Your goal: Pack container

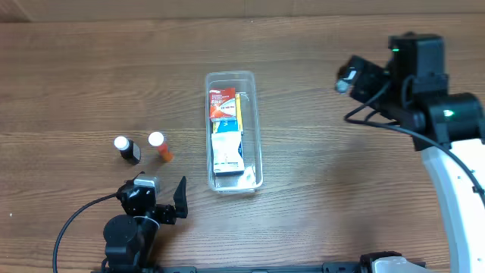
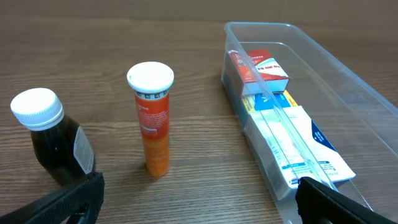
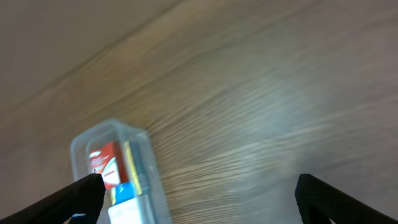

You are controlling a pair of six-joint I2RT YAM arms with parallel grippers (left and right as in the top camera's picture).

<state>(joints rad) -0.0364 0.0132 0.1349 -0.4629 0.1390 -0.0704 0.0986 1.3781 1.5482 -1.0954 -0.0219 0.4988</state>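
Overhead layout: a wooden table (image 1: 341,189) with the container (image 1: 229,80) near its middle, between the two arms and closer to the left one.
Container position: flat on the table and upright, with its open top facing the overhead camera.
Container axis: the long axis runs from the robot's side of the table toward the far side. One short end faces the arm bases and the other points away.
Progress: it looks partly packed, with boxes inside and two items left out on the table.
Left to do: probably the bottle and the tube go in next. Bare floor shows at the far end and along the right wall.
Right gripper (image 3: 199,199): raised well off to the right of the bin, fingers spread wide with nothing between them.
Left gripper (image 2: 199,202): low at the near left, just short of the bottle and tube, jaws wide apart and holding nothing.
Blue-and-white box (image 1: 226,148): lies lengthwise in the near half of the bin, against its left wall.
Red box (image 1: 221,104): lies in the bin just beyond the blue-and-white one.
Dark bottle (image 1: 127,149): upright with a white cap, left of the bin.
Orange tube (image 1: 160,145): upright with a white cap, between the bottle and the bin and touching neither.
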